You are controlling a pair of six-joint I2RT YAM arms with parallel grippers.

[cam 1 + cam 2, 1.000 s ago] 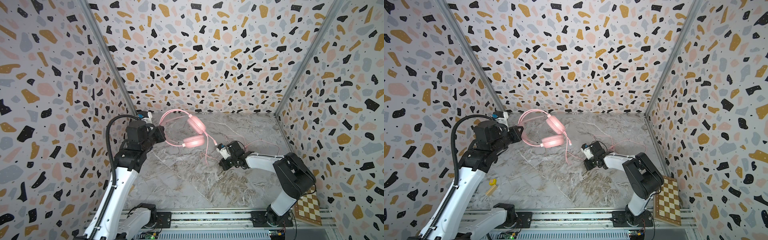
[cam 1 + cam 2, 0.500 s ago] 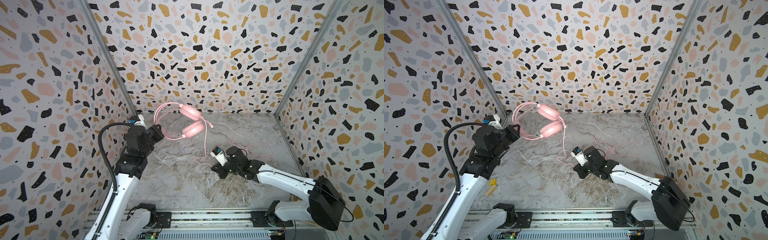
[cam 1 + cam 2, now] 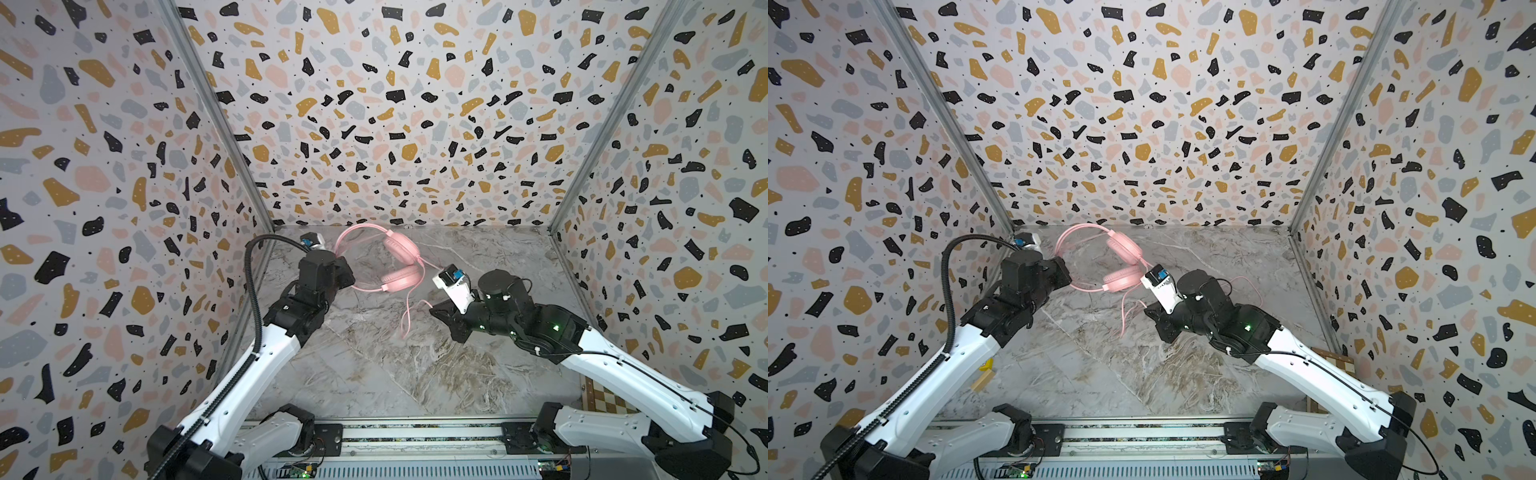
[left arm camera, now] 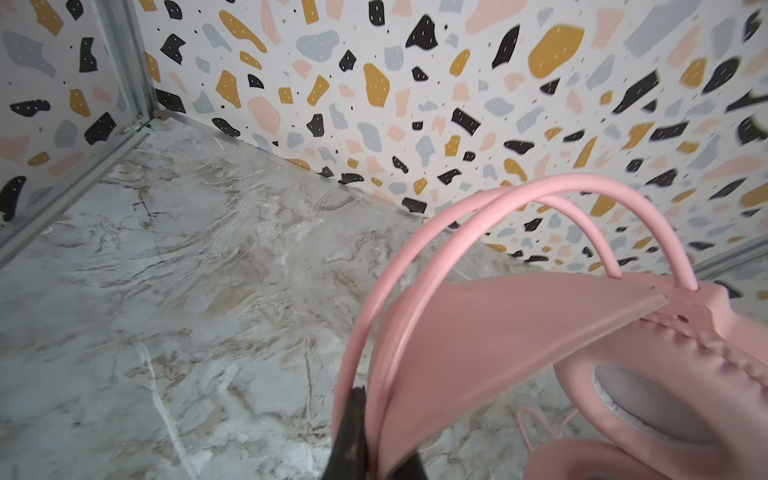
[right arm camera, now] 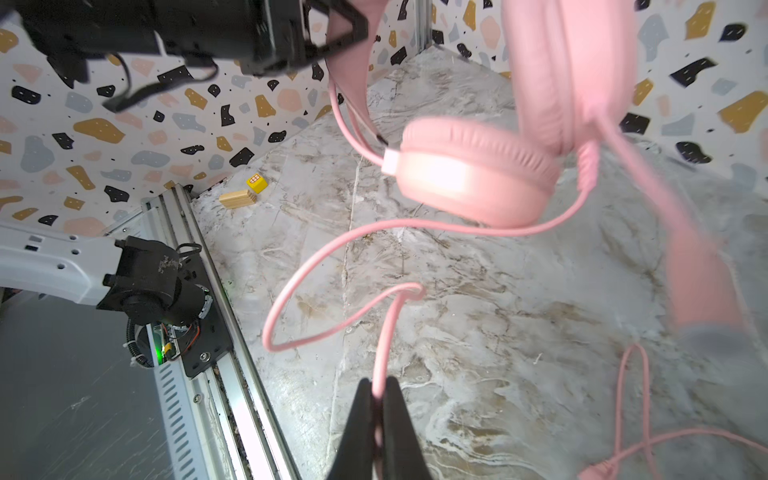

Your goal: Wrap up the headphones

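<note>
Holding the headphones (image 3: 397, 266) raised above the surface (image 3: 374, 374) near the back wall, the left fingers (image 3: 350, 281) clamp the headband while the right fingers (image 5: 376, 409) pinch the cable (image 5: 316, 249). Winding looks barely begun; next the right arm must carry the cable around the headset, keeping it taut.

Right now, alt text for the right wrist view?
The right gripper pinches the pink cable, which loops up to the headphones hanging over the marble table. The left gripper holds them up by the headband; two small blocks lie by the rail.
</note>
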